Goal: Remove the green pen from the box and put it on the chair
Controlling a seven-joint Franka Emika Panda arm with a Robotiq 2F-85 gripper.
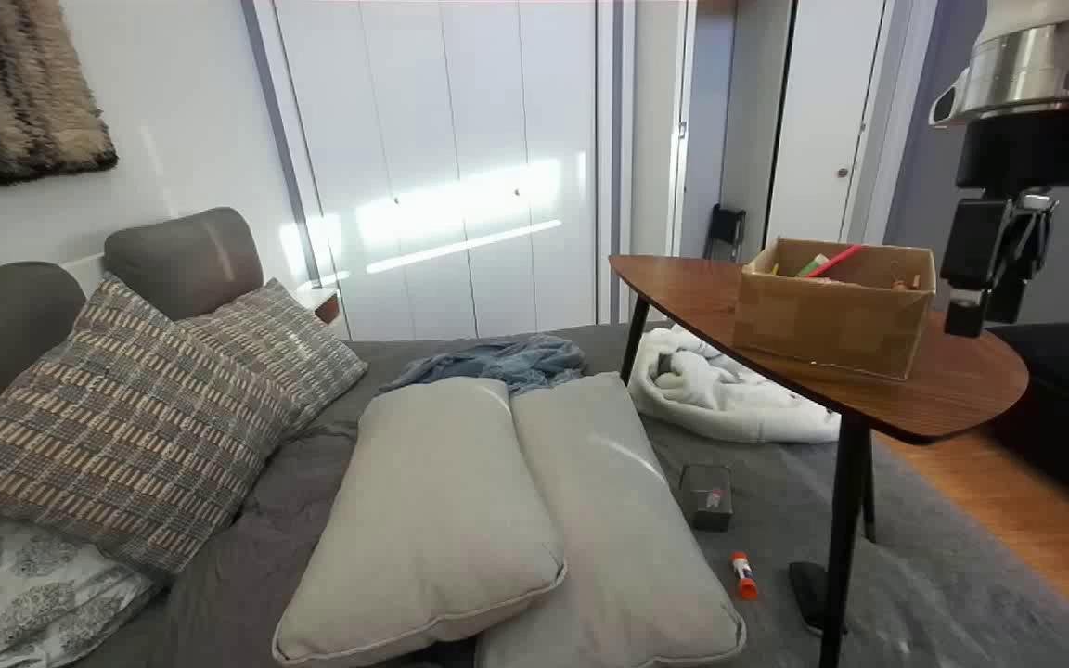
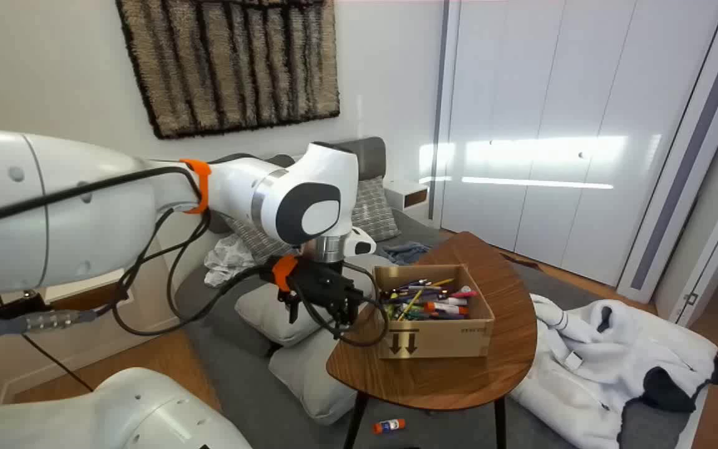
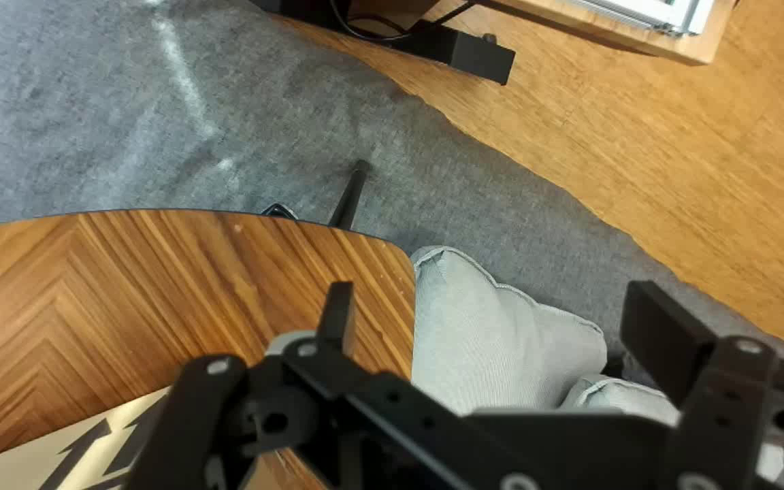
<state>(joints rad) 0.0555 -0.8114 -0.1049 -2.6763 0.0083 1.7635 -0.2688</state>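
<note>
In an exterior view, what may be the green pen point(image 1: 811, 267) shows inside the box point(image 1: 827, 325); the wrist view catches only the box's arrow-marked side. Under the box, the wooden desk point(image 2: 515, 324) stands over a grey bed point(image 1: 943, 584). A strip of wood separates the box from the rounded edge, and the end effector point(image 3: 497, 318) hangs beside the box, fingers wide apart.

The wrist view's bottom edge cuts off the box point(image 3: 41, 459).
</note>
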